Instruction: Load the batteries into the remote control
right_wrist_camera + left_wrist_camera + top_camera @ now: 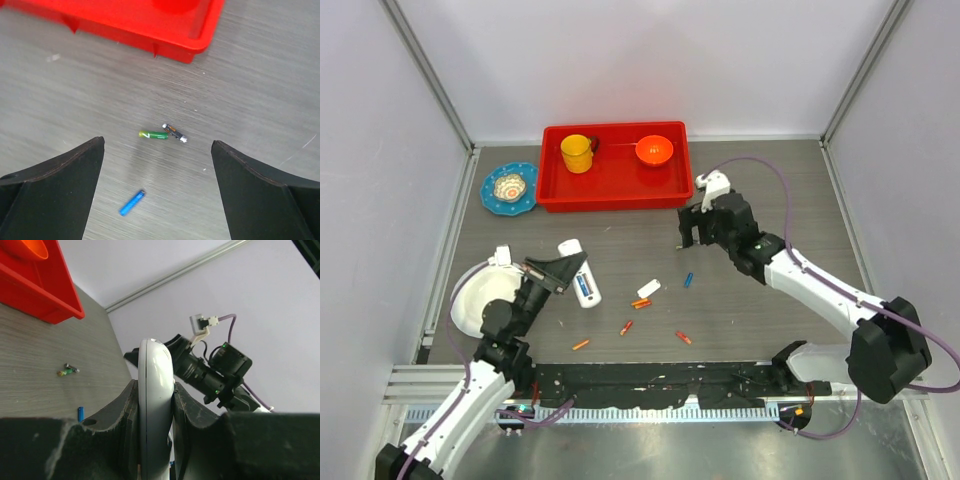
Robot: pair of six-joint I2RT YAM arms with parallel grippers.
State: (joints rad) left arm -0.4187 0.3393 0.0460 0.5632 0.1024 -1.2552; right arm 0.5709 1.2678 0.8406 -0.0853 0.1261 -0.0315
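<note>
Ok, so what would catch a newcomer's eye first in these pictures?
The bright red tray at the far edge, holding a yellow cup and an orange bowl, stands out first. Next, the left jaws are shut on the white remote. Small batteries lie scattered on the grey table, with the right jaws open over a green battery and a blue battery.

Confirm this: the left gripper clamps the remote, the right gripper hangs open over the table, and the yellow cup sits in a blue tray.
One detail is wrong: the tray holding the yellow cup is red, not blue, as the top view shows. The rest stands: the left gripper clamps the remote, and the right gripper hangs open over the table.
</note>
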